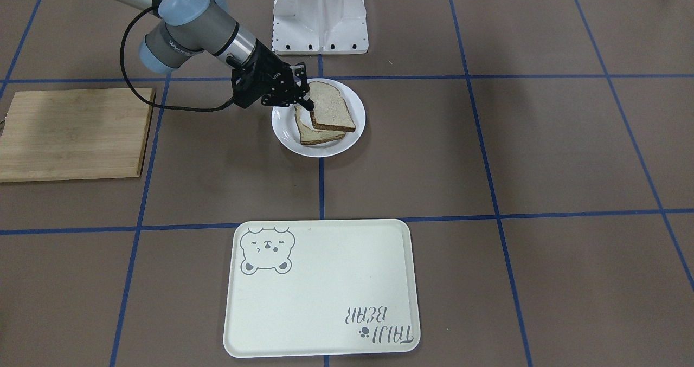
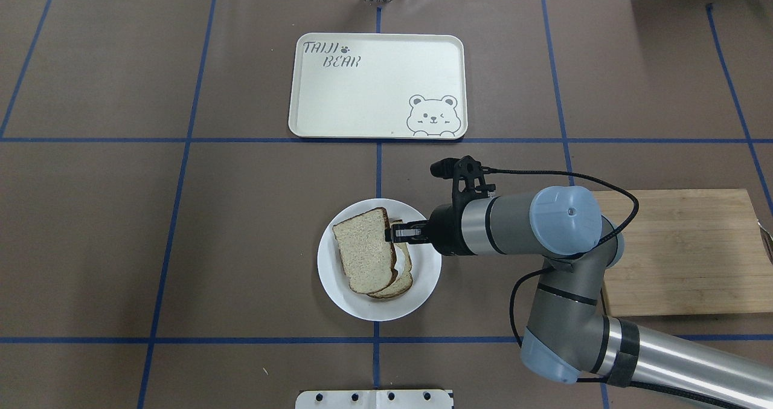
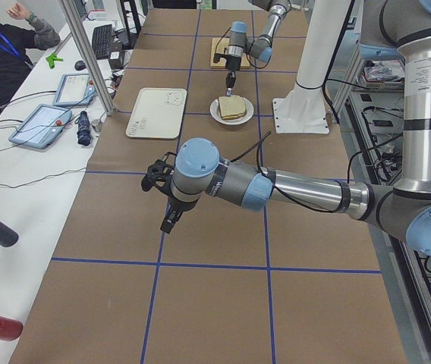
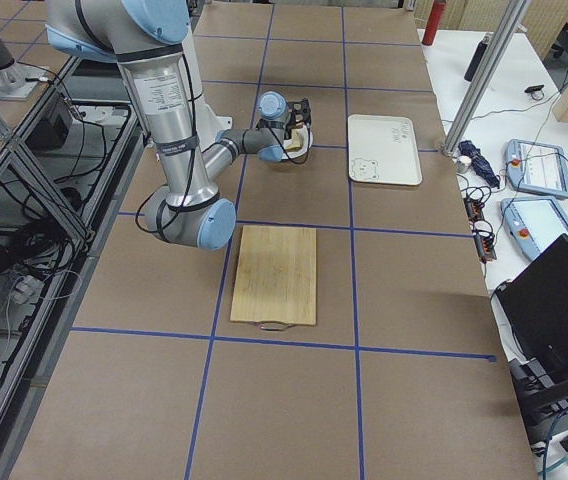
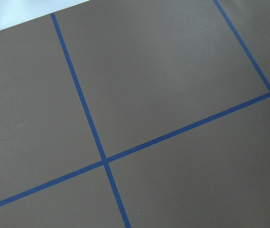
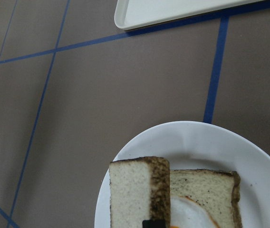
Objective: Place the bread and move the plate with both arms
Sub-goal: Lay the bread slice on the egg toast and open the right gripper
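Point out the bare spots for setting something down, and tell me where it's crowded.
Bare: the bear tray beyond the plate, the wooden cutting board on the robot's right, and the table on the plate's left. Crowded: the plate, which holds the egg-topped slice, with the right gripper holding the bread over it.

A robotics lab is indicated. Two industrial robot arms [image 3: 291, 189] are set at a long table [image 2: 241, 246] that is covered in brown paper and marked into a grid with blue tape [image 2: 121, 139]. Alongside, a white bench [image 3: 33, 212] is framed by aluminium posts [image 3: 86, 53], with tablets [image 3: 41, 121] and a keyboard [image 3: 100, 39] laid out; a person [image 3: 3, 53] wearing a lanyard is seen there.
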Motion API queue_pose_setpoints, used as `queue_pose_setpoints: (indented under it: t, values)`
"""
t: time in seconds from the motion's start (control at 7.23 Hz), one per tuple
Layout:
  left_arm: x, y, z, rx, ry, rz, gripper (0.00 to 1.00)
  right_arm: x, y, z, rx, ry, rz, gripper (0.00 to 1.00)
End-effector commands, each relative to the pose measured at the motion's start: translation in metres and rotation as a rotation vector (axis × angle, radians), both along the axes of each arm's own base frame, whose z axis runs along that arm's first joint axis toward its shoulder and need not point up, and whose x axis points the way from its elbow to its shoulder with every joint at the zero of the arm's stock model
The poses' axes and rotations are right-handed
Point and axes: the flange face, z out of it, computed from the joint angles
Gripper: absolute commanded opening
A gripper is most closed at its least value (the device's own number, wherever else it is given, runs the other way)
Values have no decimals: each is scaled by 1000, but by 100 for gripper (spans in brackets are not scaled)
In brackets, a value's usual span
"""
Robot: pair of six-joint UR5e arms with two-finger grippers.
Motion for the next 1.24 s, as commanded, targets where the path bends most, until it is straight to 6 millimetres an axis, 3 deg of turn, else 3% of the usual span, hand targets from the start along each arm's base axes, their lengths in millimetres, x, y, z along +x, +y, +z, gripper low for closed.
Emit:
queue_pose_setpoints:
  t: [0.0, 0.28, 0.41, 0.55, 0.83, 0.97, 1.11]
  values:
    - [-1, 2, 2, -4, 0, -2, 98, -2, 7, 24, -8, 37, -14, 0]
    - [-1, 2, 2, -4, 0, -2, 98, 0, 7, 30, -11, 44, -13, 0]
    - [0, 2, 2, -4, 1, -1, 98, 1, 8, 33, -12, 47, -13, 18]
    - [0, 2, 1, -3, 1, -1, 98, 5, 5, 34, -11, 47, -1, 95]
    - [-1, 1, 2, -6, -2, -2, 98, 36, -28, 34, -19, 47, 26, 100]
    - [-1, 2, 3, -6, -2, -1, 98, 67, -62, 41, -42, 61, 37, 100]
    - [-1, 2, 6, -17, -7, -4, 98, 112, -108, 53, -101, 128, 54, 100]
